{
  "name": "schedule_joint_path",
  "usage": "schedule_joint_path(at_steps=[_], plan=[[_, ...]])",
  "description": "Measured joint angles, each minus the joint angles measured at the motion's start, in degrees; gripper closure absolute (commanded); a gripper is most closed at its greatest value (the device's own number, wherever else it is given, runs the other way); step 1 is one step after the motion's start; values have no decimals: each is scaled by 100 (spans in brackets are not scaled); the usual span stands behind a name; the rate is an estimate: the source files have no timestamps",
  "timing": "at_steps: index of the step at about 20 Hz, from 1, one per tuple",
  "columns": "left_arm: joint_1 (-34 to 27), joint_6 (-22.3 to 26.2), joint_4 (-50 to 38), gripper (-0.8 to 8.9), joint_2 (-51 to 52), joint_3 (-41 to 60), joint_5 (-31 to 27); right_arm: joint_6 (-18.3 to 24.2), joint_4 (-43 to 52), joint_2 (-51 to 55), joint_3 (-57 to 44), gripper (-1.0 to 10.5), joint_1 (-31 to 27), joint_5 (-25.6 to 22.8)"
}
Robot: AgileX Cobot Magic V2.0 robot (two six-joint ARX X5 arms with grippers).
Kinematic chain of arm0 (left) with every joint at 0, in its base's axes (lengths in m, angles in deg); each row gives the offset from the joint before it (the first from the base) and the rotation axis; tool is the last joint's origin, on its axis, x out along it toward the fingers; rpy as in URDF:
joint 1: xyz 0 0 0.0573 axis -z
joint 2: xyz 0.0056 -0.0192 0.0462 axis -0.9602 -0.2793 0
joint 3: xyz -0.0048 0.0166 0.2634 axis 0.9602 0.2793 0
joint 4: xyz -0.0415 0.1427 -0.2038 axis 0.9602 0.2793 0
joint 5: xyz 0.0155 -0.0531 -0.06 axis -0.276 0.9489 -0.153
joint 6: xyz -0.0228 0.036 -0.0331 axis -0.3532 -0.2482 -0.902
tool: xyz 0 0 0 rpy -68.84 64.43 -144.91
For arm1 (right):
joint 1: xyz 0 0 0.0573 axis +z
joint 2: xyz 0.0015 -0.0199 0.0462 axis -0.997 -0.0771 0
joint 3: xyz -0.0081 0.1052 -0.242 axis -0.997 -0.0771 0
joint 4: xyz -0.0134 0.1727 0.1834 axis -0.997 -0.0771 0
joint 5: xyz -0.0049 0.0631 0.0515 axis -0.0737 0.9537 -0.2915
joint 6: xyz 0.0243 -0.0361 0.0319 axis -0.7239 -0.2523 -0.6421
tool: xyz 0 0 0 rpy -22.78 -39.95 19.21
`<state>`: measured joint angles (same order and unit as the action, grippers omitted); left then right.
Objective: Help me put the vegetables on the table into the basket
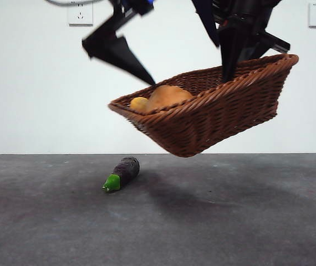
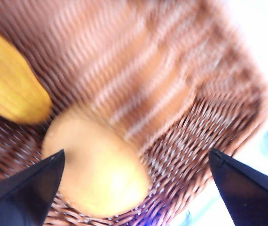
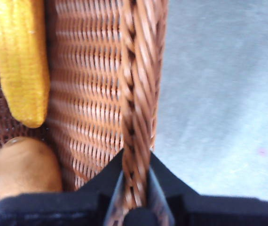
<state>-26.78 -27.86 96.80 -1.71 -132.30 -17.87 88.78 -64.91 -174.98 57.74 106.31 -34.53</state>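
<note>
While your right gripper [image 3: 136, 188] clamps the basket [image 1: 230, 111] rim aloft, corn [image 3: 23, 61] and potato [image 1: 166, 97] are inside; eggplant [image 1: 123, 173] remains on the table [image 1: 246, 221] below, left gripper [image 2: 134, 188] spread over the basket.

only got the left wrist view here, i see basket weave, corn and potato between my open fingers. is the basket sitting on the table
Observer: No. In the front view the basket hangs tilted in the air, clear of the table.
Operator: what's holding it up
Observer: The right hand is shut on the basket's braided rim, on its higher side.
Operator: any vegetable left outside
Observer: Yes, the eggplant lies on the table, below the basket's lower end.
Operator: where's my left hand then
Observer: The left hand hangs open above the lower end, over the potato and corn, holding nothing.
</note>
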Motion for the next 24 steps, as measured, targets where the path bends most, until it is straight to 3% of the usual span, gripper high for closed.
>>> schedule_joint_path(at_steps=[4,5,8,12,19,24], plan=[[-238,750,1029,242,24,-1001,-1314,44,-2,0,0,963,-802,44],[-431,852,1143,242,33,-1012,-1338,61,-2,0,0,963,-1016,114],[-1281,1056,1110,242,-245,-1010,-774,133,-2,0,0,963,-1462,173],[-1956,1200,894,242,-1198,-1058,-170,236,-2,0,0,963,-1727,188],[-2144,1399,822,248,-3080,-2065,0,343,-2,0,0,963,-1888,192],[-2149,1399,898,251,-3635,-2363,-13,343,-2,0,0,963,-1888,192]])
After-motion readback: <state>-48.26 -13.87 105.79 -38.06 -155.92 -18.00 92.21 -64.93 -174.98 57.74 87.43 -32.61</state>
